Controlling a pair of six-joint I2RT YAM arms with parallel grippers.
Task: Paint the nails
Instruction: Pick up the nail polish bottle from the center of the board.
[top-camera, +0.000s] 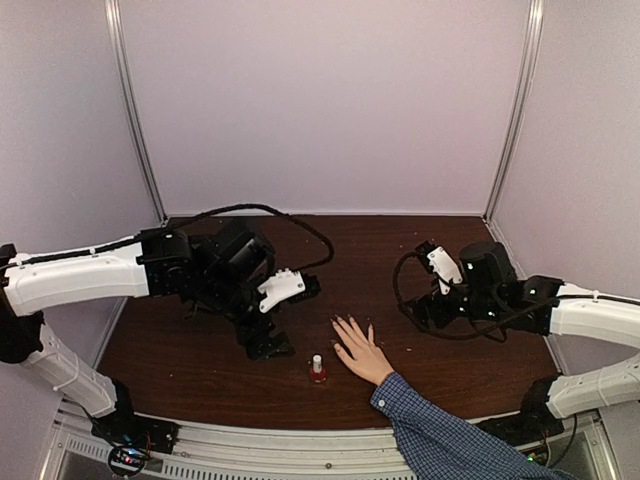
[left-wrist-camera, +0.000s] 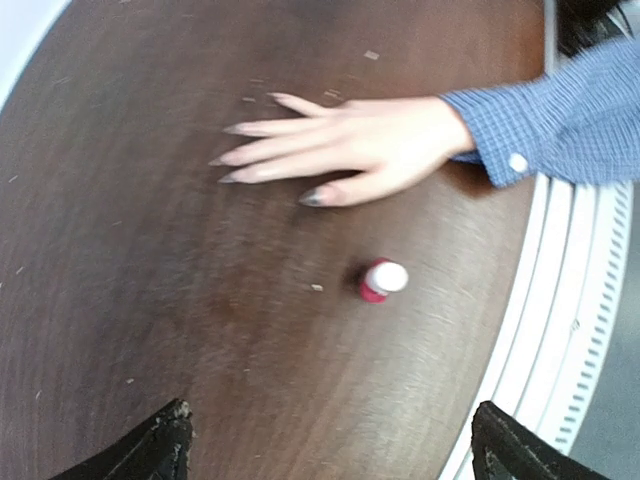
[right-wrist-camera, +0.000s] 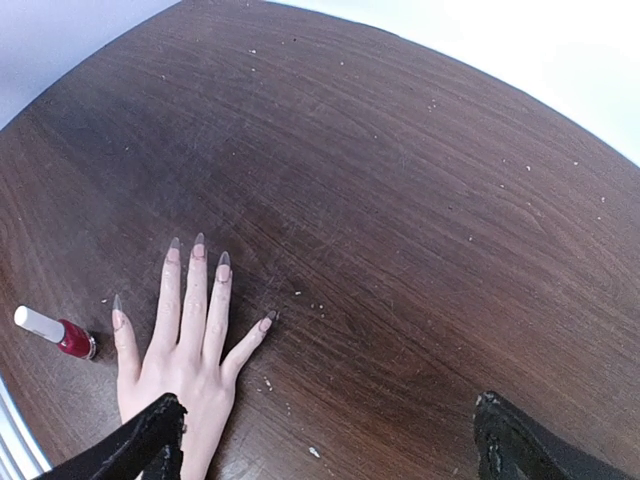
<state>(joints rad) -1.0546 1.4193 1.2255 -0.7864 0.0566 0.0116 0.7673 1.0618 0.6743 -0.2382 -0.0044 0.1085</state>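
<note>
Nails, long, pointed, bare-looking, on a light-skinned hand lying flat, sit just ahead of the right gripper; it and the left gripper gape empty. Hard, slick and tiny, they probably should never be clamped: grip the small red polish bottle by its white cap. Right wrist view shows all 5 tips sharply; left wrist view blurs them but shows the cap from above.

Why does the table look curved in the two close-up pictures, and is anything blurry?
Left wrist view: a wide lens bows the table edge, and the hand and polish bottle look soft. Right wrist view: same bowing, but wood grain and the nails are crisp. Top external view: evenly lit, no glare, the hand tiny.
</note>
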